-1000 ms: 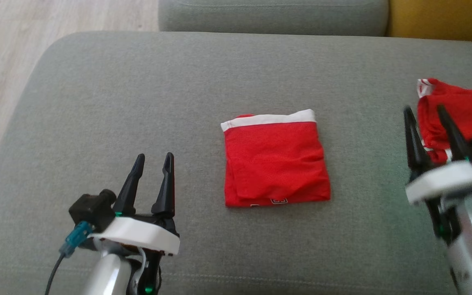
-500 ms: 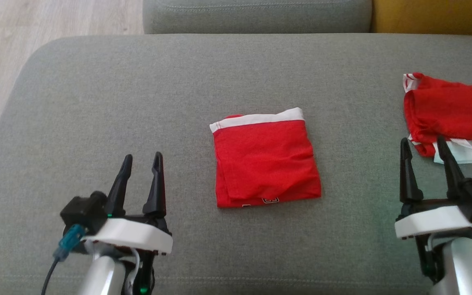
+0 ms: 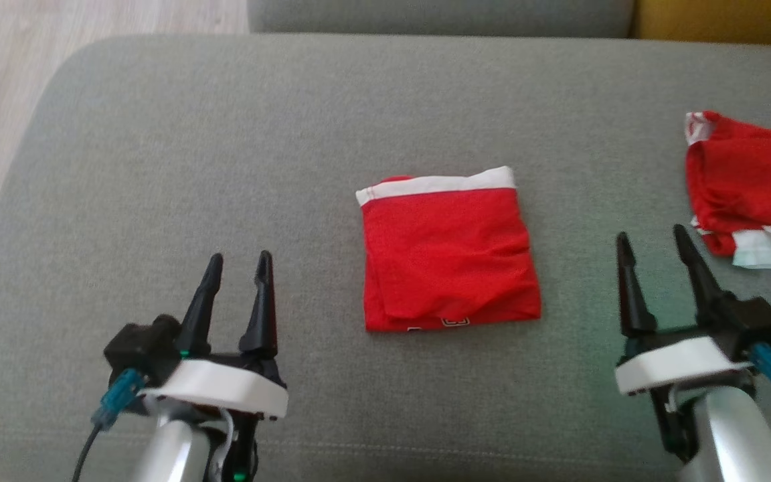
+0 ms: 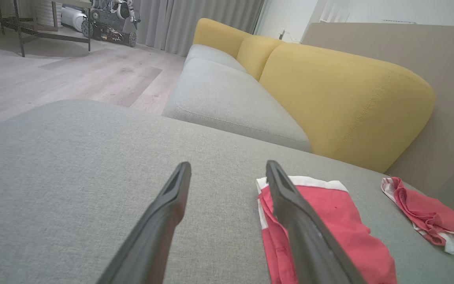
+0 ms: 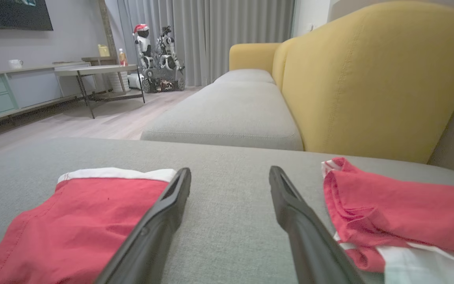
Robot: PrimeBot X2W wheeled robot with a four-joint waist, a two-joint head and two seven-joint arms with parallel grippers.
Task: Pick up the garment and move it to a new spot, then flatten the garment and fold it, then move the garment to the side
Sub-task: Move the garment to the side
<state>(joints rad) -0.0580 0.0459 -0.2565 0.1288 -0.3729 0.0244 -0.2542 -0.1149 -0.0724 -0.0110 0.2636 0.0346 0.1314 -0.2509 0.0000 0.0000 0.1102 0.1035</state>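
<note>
Red fabric with a white band, the folded square garment (image 3: 449,251) lay flat at the middle of the grey woven sofa cushion (image 3: 225,134), between my two grippers and touching neither. My left gripper (image 3: 239,256) and my right gripper (image 3: 650,233) both stood spread wide and empty over the cushion. A crumpled red-and-white cloth (image 3: 747,181) lay apart at the right edge.

White print (image 3: 454,321) on garment (image 3: 449,254) hem; nothing legible.
</note>
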